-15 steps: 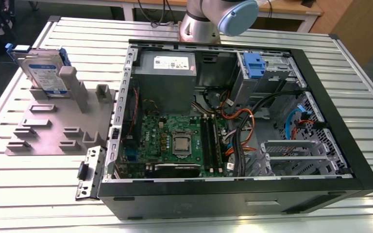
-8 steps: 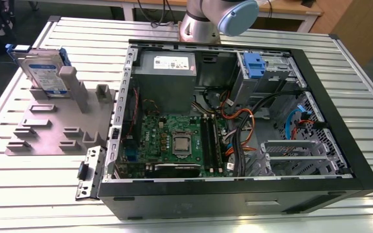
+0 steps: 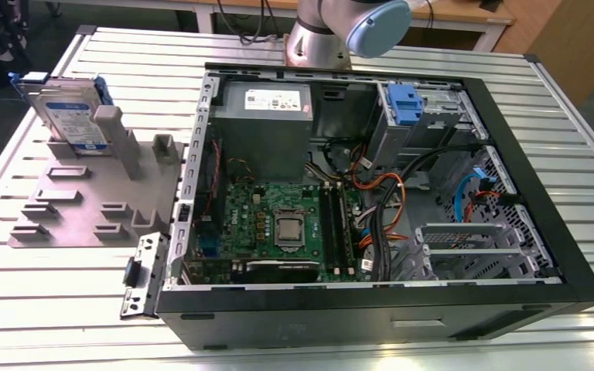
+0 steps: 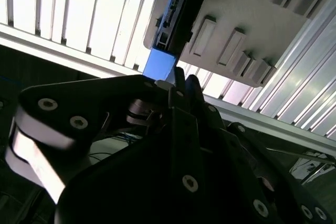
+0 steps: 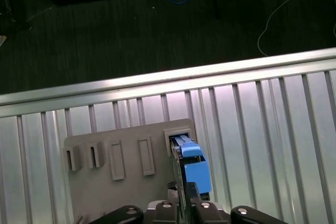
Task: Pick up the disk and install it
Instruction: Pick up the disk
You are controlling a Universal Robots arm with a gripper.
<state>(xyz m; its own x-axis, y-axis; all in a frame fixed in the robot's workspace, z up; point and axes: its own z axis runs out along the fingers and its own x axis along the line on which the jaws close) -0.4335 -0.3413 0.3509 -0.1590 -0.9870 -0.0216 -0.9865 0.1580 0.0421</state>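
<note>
Gripper [image 4: 185, 82] up close in both wrist views: fingertips [image 5: 180, 191] drawn together, closed on nothing. It hangs over the disk [image 5: 193, 167], lined up with its blue rail, and it's apart from it. In the exterior view the disk [image 3: 70, 108] stands on edge in the grey holder [image 3: 80, 209] at the upper left, on the slatted table [image 3: 29, 309]. Beyond, to the exterior view's right, lies the open computer case [image 3: 380, 309], the arm [image 3: 349, 31] behind it.
</note>
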